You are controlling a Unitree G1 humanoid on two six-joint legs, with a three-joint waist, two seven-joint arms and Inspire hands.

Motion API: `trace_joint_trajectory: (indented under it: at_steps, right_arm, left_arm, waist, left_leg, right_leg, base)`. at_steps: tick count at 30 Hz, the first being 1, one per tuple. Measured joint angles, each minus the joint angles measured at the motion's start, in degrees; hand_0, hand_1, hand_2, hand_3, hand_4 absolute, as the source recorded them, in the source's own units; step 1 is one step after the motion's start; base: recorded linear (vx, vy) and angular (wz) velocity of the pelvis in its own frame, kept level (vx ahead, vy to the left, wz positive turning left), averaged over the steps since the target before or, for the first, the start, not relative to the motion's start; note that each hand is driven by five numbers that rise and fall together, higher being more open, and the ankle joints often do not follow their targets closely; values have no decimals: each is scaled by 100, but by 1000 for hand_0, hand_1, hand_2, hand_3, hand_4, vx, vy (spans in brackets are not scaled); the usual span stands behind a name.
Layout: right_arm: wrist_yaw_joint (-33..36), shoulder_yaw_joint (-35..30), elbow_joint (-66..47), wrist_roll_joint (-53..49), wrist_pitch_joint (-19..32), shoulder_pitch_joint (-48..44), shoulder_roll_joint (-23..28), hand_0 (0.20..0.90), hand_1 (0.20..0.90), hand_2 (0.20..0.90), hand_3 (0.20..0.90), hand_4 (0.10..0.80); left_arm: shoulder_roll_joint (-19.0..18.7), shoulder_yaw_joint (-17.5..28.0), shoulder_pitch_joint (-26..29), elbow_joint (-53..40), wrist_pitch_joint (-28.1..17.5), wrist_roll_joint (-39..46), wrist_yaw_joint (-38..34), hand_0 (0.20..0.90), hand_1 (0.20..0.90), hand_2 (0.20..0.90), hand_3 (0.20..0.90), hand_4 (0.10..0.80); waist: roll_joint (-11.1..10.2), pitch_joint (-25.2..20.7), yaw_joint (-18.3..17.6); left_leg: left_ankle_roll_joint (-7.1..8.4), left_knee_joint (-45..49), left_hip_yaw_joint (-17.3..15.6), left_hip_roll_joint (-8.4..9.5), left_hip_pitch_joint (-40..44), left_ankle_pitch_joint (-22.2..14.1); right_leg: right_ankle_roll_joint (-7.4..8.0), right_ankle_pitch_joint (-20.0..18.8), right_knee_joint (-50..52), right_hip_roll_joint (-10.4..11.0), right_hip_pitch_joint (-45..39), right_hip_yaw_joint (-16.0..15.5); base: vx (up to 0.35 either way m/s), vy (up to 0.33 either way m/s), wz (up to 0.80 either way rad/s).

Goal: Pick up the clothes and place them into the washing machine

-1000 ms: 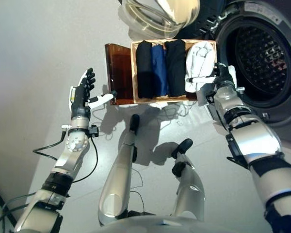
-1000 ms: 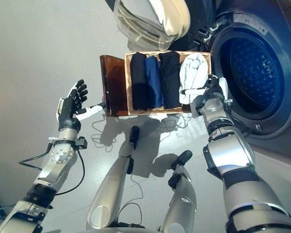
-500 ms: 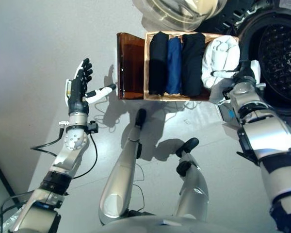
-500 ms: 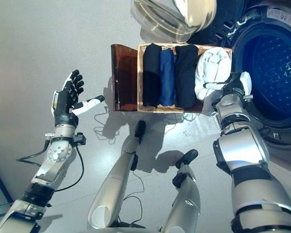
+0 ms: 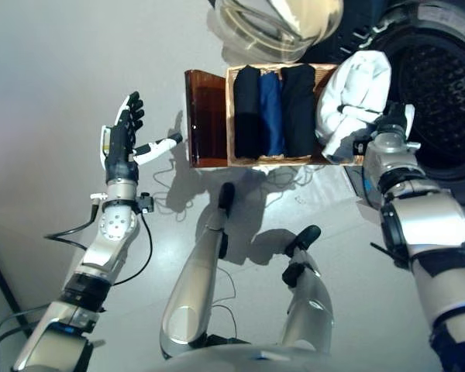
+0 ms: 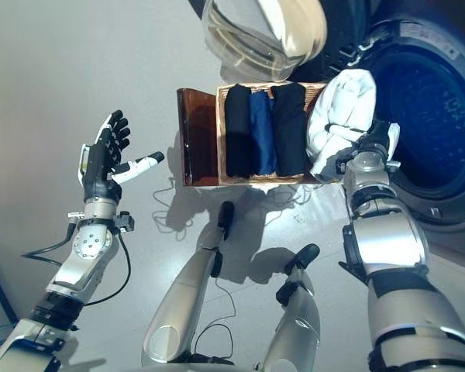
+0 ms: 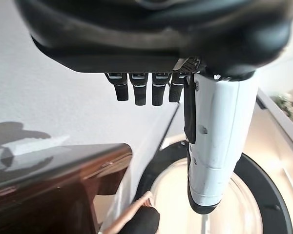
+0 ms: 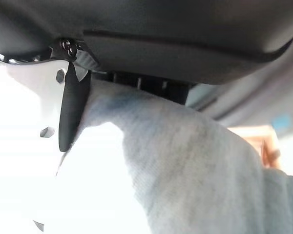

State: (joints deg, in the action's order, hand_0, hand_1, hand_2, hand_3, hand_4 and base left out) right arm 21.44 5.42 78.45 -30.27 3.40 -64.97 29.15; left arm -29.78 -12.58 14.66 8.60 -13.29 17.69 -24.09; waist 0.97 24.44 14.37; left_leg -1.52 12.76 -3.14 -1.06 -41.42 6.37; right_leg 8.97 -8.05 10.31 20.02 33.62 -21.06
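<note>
The right robot hand [image 5: 391, 132] is clamped on the white garment [image 5: 355, 93], lifted above the basket [image 5: 279, 160] beside the washer drum [image 5: 442, 85] (presumably bound inside); the left robot hand [image 5: 122, 139] hangs spread, idle.

We see the right hand [image 6: 370, 144] gripping a white garment [image 6: 338, 116], lifted above the right end of the woven basket [image 6: 221, 136], beside the washing machine's open drum [image 6: 435, 132]. Two black folded garments [image 6: 238, 128] and a blue one [image 6: 263, 132] lie side by side in the basket. The left hand [image 6: 101, 159] hangs spread over the floor [image 6: 77, 70].
</note>
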Motion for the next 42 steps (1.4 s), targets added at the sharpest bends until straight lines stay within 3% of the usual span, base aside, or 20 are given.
trace_joint_trajectory:
  at_steps: [7, 10, 17, 22, 28, 29, 32, 35, 42]
  right_arm:
    - [-4, -1208, -629, -2279, 913, 607, -721, 200, 200, 200, 200, 300]
    - [-15, -1680, -821, -3184, 1324, 703, -1059, 200, 200, 200, 200, 300]
    - [-28, -1959, -1034, -4009, 1802, 679, -1184, 200, 200, 200, 200, 300]
    - [16, -2046, -1034, -3994, 1920, 516, -900, 200, 200, 200, 200, 300]
    - [441, -2011, -1033, -3698, 1898, 151, 222, 200, 200, 200, 200, 300]
    - [599, -1919, -1028, -3562, 1879, 37, 451, 900, 900, 900, 900, 800]
    - [1006, -1698, -1010, -3306, 1749, -610, 1318, 900, 900, 900, 900, 800]
    - [879, -1179, -943, -3210, 1635, -874, 1565, 900, 900, 900, 900, 800]
    - [170, -1123, -805, -3371, 1640, -863, 1344, 900, 900, 900, 900, 800]
  left_arm:
    - [22, -152, 18, 108, -21, -2, 1, 900, 900, 900, 900, 800]
    - [138, -202, 96, 275, -43, -1, 12, 900, 900, 900, 900, 800]
    - [325, -216, 151, 331, -87, 0, 23, 900, 900, 900, 900, 800]
    - [309, -216, 84, 328, -97, 0, 36, 900, 900, 900, 900, 800]
    - [227, -195, -66, 318, -141, 8, 38, 900, 900, 900, 900, 800]
    - [212, -192, -112, 314, -181, 11, 42, 900, 900, 900, 900, 800]
    - [119, -197, -226, 304, -219, 10, 55, 900, 900, 900, 900, 800]
    - [101, -161, -350, 304, -222, 23, 75, 900, 900, 900, 900, 800]
    - [170, -166, -162, 318, -222, 294, 160, 900, 900, 900, 900, 800]
  waist:
    - [32, -7, -218]
    - [167, -2, -253]
    - [458, -8, -225]
    - [482, -6, -214]
    - [631, -7, -82]
    - [663, -6, -84]
    - [774, -6, -72]
    - [789, -15, -75]
    - [787, -14, -167]
  left_leg:
    - [-11, -79, -193, 6, -5, -24]
    - [-61, -102, -232, 9, -8, 10]
    - [-78, -124, -218, 16, -2, 20]
    - [-86, -169, -210, 61, -1, 27]
    - [-129, -307, -187, 153, -6, 85]
    - [-140, -339, -171, 177, -7, 110]
    - [-207, -418, -188, 257, -37, 173]
    - [-215, -491, -267, 306, -56, 178]
    - [-216, -484, -265, 288, -48, 177]
  right_leg:
    - [15, -311, -474, -85, -28, 166]
    - [38, -377, -568, -100, -38, 184]
    - [62, -392, -581, -93, -38, 193]
    - [62, -391, -615, -87, -36, 272]
    - [112, -422, -672, -28, -23, 297]
    - [130, -412, -672, -10, -20, 305]
    - [212, -455, -713, 58, 27, 328]
    - [257, -484, -772, 96, 120, 463]
    - [257, -484, -761, 66, 143, 591]
  base:
    - [-4, -10, -13]
    - [4, -25, -4]
    - [0, 0, 0]
    - [33, -30, 3]
    - [25, -27, 6]
    - [13, -3, 13]
    - [5, 11, 6]
    - [15, 14, -6]
    - [2, 1, -2]
